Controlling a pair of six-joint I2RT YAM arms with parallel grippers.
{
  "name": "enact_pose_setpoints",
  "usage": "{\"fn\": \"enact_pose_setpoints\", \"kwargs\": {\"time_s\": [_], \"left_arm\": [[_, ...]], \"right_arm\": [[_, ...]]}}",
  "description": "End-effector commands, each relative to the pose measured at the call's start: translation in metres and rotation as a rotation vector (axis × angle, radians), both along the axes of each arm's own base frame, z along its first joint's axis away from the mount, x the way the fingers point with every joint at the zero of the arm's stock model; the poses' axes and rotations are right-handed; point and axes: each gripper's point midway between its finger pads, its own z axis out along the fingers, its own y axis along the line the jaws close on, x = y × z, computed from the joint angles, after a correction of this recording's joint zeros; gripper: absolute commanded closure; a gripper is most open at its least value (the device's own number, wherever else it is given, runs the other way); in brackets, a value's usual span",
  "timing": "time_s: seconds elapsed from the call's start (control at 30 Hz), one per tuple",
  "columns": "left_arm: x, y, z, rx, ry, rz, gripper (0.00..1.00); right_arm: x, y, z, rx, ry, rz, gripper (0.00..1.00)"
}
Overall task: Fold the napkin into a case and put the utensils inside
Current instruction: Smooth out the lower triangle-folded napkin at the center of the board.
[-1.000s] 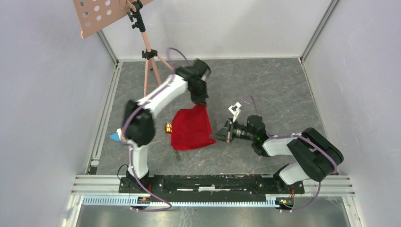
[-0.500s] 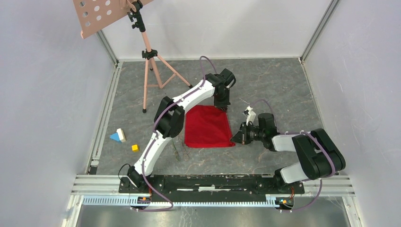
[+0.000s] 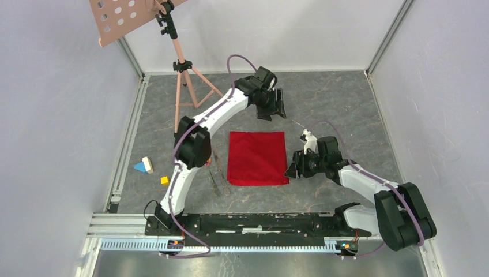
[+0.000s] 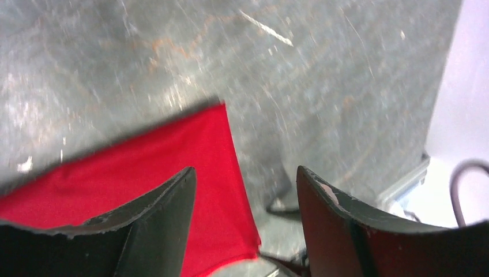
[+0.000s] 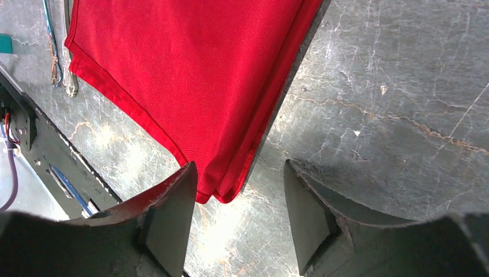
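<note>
The red napkin (image 3: 257, 157) lies flat on the grey table as a folded rectangle; it also shows in the left wrist view (image 4: 144, 173) and the right wrist view (image 5: 190, 75). My left gripper (image 3: 279, 104) hovers open beyond its far right corner, jaws (image 4: 245, 190) apart and empty. Open too, my right gripper (image 3: 290, 170) sits at the near right corner, and the doubled cloth corner lies loose just ahead of its gap (image 5: 239, 196). Thin dark utensils (image 3: 217, 183) lie left of the napkin, seen as well in the right wrist view (image 5: 68, 81).
Small toy blocks (image 3: 144, 166) and a yellow one (image 3: 165, 180) lie at the left. A pink tripod stand (image 3: 184, 86) rises at the back left. The black mounting rail (image 3: 259, 222) runs along the near edge, and walls close in both sides.
Both grippers went from shut on the napkin to open and let it go. The cloth was carried right and now lies spread flat. The left gripper has drawn back toward the far side.
</note>
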Motion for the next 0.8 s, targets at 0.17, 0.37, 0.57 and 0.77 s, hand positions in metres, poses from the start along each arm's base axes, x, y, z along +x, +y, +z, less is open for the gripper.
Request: {"fn": "enact_pose_setpoints", "kwargs": {"time_s": [0.17,0.37,0.57,0.77], "left_arm": [[-0.08,0.056,0.083,-0.096,-0.11,-0.138,0.28],[-0.12,0.099,0.058,-0.085,-0.071,-0.102,0.28],[-0.125,0.125,0.041,-0.096,-0.035,-0.048,0.28],[-0.107,0.137,0.022,-0.145,0.031,0.061,0.3]], "right_arm": [[-0.01,-0.003,-0.011,-0.148,0.038,-0.04,0.33],[-0.023,-0.017,-0.026,-0.413,0.041,-0.054,0.38],[-0.032,-0.058,-0.04,-0.623,0.048,-0.126,0.72],[-0.013,-0.037,-0.02,-0.529,-0.025,-0.112,0.71]]}}
